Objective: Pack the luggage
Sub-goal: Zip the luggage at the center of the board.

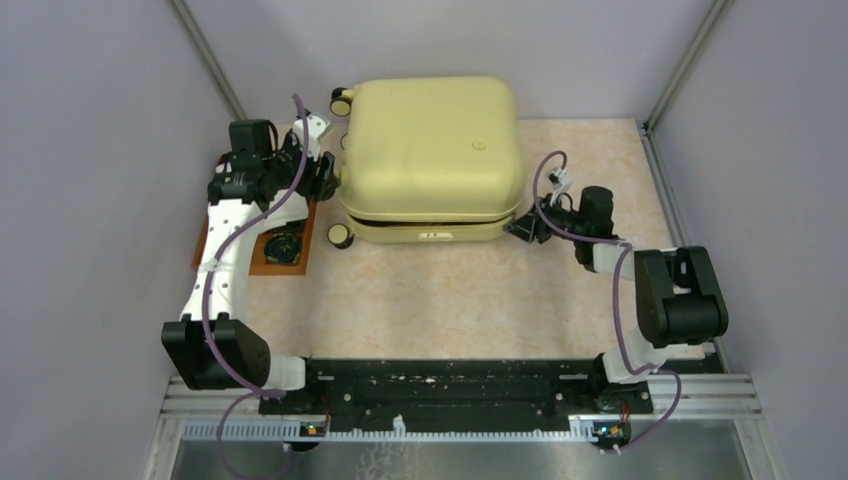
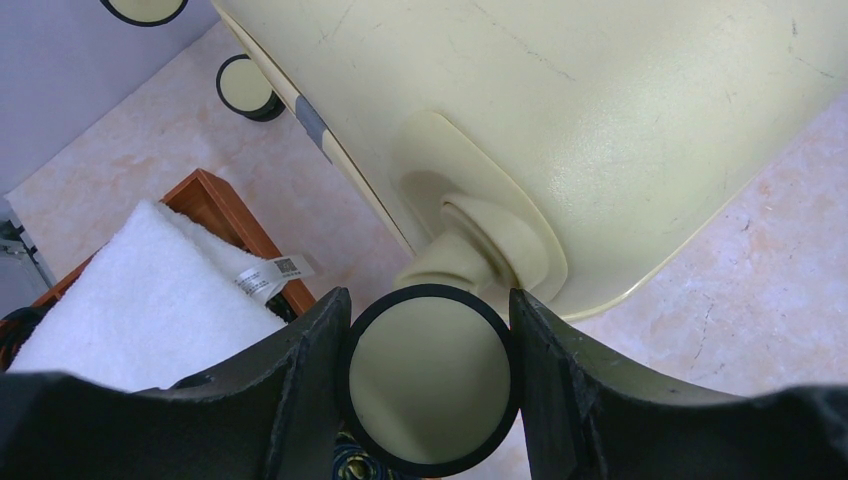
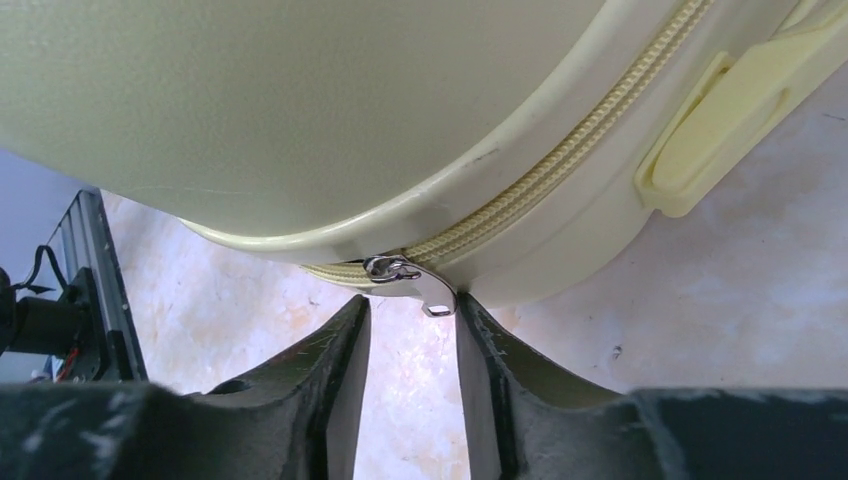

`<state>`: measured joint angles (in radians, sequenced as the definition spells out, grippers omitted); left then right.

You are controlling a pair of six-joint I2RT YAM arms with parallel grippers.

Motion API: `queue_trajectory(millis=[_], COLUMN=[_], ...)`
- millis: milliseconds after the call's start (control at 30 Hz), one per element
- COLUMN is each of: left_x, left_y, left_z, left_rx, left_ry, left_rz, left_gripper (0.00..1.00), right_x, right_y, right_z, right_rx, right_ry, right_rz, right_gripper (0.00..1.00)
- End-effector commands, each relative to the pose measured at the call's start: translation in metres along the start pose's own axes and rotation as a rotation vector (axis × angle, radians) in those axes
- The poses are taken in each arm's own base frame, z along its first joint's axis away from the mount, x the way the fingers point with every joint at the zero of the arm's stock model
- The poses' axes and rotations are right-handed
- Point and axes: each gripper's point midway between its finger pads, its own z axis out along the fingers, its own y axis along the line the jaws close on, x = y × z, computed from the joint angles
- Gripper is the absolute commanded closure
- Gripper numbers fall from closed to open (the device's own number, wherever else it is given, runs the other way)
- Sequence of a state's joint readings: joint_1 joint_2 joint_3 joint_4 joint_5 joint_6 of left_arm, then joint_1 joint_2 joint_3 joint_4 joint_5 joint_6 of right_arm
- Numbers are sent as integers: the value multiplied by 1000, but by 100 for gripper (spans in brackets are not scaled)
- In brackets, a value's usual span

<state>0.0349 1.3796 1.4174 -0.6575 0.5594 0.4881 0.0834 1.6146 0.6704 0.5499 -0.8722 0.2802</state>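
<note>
The luggage (image 1: 430, 150) lies flat, lid down, at the far middle of the table (image 1: 450, 300). Its zipper pull (image 3: 415, 280) sits at the near right corner, at the tips of the right hand (image 3: 412, 310), whose fingers stand apart. The left hand (image 2: 428, 300) clamps a wheel (image 2: 430, 385). Bare table lies along the near seam
</note>
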Motion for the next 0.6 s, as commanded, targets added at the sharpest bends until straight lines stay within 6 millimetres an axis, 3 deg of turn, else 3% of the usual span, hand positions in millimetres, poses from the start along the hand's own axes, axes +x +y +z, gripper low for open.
queue_trajectory(millis=[0, 133, 233, 567], left_x=[-60, -58, -58, -57], left_y=[11, 10, 9, 7], left_z=[-23, -23, -24, -24], left_rx=[-73, -73, -70, -64], left_ry=[-182, -179, -182, -182], left_rz=[119, 124, 123, 121], left_gripper=[100, 100, 100, 100], right_x=[-30, -43, -48, -48], right_y=[16, 17, 16, 21], right_z=[3, 1, 0, -3], right_rx=[10, 30, 43, 38], right_ry=[-92, -135, -147, -161], right_rz=[-129, -165, -183, -180], right_gripper=[60, 60, 64, 96])
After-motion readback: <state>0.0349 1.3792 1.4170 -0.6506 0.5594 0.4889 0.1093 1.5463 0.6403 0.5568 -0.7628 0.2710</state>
